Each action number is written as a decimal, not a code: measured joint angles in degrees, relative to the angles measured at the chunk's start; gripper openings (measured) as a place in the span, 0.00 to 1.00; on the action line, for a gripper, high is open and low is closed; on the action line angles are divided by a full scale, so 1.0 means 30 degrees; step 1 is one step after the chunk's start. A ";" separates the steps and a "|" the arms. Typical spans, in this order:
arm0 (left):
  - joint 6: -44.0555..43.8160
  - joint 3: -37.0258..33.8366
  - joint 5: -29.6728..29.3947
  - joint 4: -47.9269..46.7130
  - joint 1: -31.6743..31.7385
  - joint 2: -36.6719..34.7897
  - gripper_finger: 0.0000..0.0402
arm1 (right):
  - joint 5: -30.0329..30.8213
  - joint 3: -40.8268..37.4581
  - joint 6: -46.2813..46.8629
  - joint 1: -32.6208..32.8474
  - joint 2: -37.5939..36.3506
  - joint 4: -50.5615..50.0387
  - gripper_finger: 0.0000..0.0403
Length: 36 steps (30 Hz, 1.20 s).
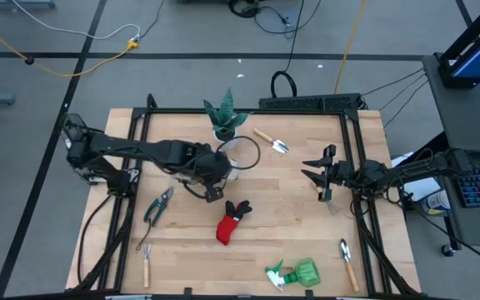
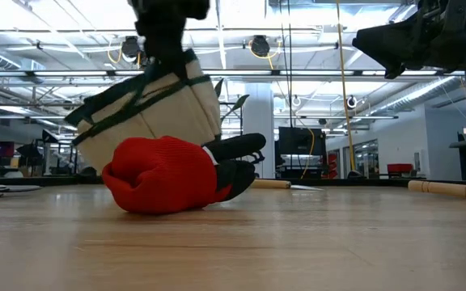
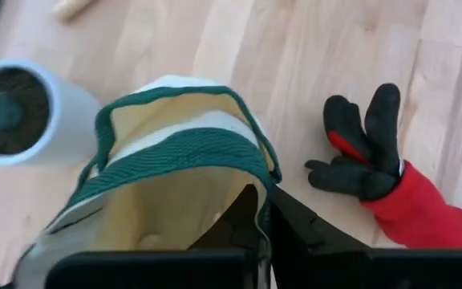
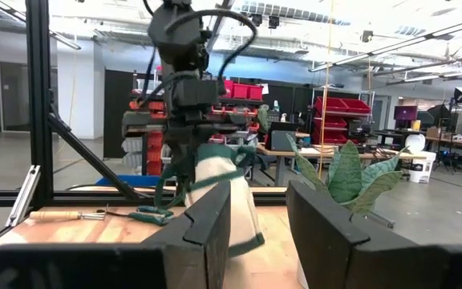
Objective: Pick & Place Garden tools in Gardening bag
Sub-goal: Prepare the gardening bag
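Observation:
The beige gardening bag with green trim hangs tilted under my left gripper at the table's middle, and my left gripper is shut on it. It also shows in the left wrist view. The red-and-black glove lies just near of it. The pruning shears and the fork lie at the left. One trowel lies at the far middle and another at the near right. The green spray bottle lies at the near edge. My right gripper is open and empty above the table's right side. My left gripper holds the bag at its top rim, by the green trim, coming from above. The gripper's own body hides where the fingers meet the cloth. The bag hangs tilted below the gripper; the glove hides its bottom, so I cannot tell whether it rests on the table.
The spiky plant in its white pot stands just far of the bag, and the pot is close to it in the left wrist view. Black frame rails run along the table's left, right and far sides.

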 joint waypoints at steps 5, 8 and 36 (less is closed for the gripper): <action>0.0886 0.0336 0.0714 0.0056 0.1005 0.1750 0.01 | -0.0004 0.0005 0.0001 -0.0002 0.0007 -0.0041 0.29; 0.0871 0.0528 0.0769 0.0263 0.1519 0.2516 0.05 | -0.0004 0.0007 -0.0004 -0.0004 0.0007 -0.0041 0.29; 0.2495 0.0703 0.1039 0.3748 0.2110 0.2950 0.10 | -0.0011 0.0007 0.0002 0.0000 0.0007 -0.0412 0.29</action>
